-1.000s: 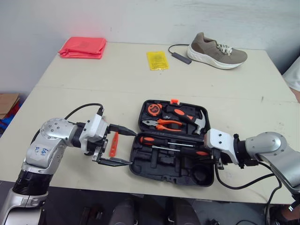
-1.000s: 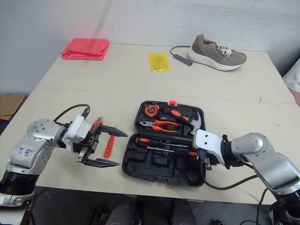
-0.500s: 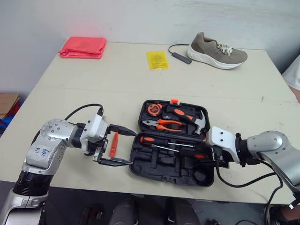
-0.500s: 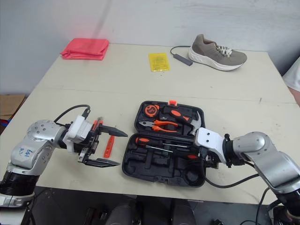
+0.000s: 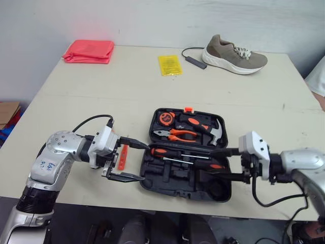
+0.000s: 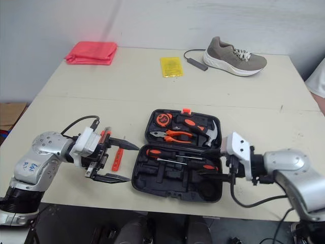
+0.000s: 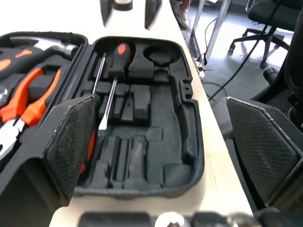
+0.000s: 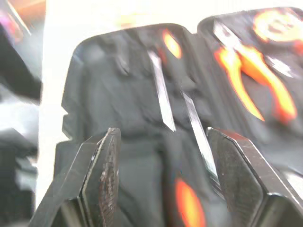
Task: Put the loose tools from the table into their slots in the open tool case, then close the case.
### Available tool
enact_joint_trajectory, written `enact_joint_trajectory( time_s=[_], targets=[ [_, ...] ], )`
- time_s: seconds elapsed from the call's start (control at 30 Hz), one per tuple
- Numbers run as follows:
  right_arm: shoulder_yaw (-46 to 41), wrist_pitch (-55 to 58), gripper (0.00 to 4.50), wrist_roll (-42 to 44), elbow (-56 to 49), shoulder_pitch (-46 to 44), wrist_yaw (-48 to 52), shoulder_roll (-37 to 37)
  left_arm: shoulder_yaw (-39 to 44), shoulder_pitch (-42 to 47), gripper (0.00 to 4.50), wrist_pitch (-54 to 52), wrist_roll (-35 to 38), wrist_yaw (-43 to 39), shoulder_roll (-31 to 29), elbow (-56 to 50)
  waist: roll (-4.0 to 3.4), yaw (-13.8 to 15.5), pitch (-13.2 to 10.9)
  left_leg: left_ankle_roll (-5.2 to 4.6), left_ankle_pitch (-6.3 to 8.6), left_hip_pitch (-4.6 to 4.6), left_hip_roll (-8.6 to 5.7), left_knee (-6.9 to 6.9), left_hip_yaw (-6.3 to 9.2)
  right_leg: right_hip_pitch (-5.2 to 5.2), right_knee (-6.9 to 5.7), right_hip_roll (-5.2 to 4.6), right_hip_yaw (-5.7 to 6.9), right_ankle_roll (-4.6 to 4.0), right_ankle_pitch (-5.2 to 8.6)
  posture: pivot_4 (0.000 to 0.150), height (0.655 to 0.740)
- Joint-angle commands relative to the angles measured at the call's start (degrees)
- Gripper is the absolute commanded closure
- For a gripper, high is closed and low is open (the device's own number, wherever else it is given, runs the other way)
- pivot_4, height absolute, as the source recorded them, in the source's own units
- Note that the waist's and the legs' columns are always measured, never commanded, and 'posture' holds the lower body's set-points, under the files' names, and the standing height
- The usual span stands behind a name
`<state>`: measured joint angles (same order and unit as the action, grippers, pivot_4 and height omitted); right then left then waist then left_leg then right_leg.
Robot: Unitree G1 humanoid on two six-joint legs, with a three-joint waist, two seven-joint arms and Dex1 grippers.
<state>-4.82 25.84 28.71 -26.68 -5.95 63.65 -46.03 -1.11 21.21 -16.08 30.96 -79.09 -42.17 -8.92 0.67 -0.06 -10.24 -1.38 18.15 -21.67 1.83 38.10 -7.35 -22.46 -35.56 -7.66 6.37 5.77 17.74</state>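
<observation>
Jaws of both grippers stand wide and empty: left gripper (image 5: 143,161) at the tool case's (image 5: 152,185) left edge, right gripper (image 5: 207,162) over its near half. Judged step: seating the screwdriver at the case's right end. Next, the right gripper must close at it. No writing is legible, even on the far yellow packet (image 5: 170,65).

Tool case (image 5: 165,179): black moulded plastic, matt finish noted
Screwdriver shaft (image 7: 110,101): bright bare metal observed
Pliers (image 5: 175,134): orange grips, smooth plastic or rubber, undetermined
Hammer head (image 5: 217,134): polished metal
Left finger pads (image 7: 71,139): black, finely roughened texture recorded
Table (image 5: 127,86): pale, smooth, matt
Shoe (image 5: 234,55): woven cloth upper, white rubbery sole
</observation>
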Motion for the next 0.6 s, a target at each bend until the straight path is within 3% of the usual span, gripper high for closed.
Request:
enact_joint_trajectory(
  time_s=[0.03,0.1,0.13,0.6],
  targets=[
    [3.8,-6.1,3.3,-3.8,1.1,-1.2,-3.5,4.7,0.1,1.0,0.0,0.7,-0.1,0.3,0.5,0.0,0.0,-0.1,0.0,0.0,0.0,0.03,0.01,-0.01,-0.04,0.0,-0.01,0.01,0.02,0.0,0.0,0.15,0.74],
    [5.6,-8.6,4.31,-6.3,3.4,-1.4,-4.4,6.3,-0.1,1.3,0.0,0.8,-0.4,0.5,0.8,0.1,0.0,-0.1,0.0,0.01,0.0,0.04,0.03,-0.02,-0.05,-0.03,-0.04,0.03,0.01,0.0,0.0,0.15,0.74],
    [6.7,-10.5,4.43,-7.8,5.0,-1.5,-4.2,6.6,-0.1,1.5,0.0,0.9,-0.5,0.7,1.0,0.2,-0.01,-0.1,0.0,0.02,0.0,0.03,0.03,-0.02,-0.05,-0.03,-0.04,0.04,0.01,0.0,0.0,0.15,0.74],
    [12.7,-19.8,4.43,-15.9,17.7,-2.2,-1.7,6.7,0.1,1.5,0.0,1.8,-2.2,2.0,0.4,0.2,-0.01,-0.1,0.0,-0.01,-0.01,0.06,0.03,0.02,-0.08,-0.01,-0.05,0.03,0.16,0.0,0.0,0.15,0.74]
  ],
)
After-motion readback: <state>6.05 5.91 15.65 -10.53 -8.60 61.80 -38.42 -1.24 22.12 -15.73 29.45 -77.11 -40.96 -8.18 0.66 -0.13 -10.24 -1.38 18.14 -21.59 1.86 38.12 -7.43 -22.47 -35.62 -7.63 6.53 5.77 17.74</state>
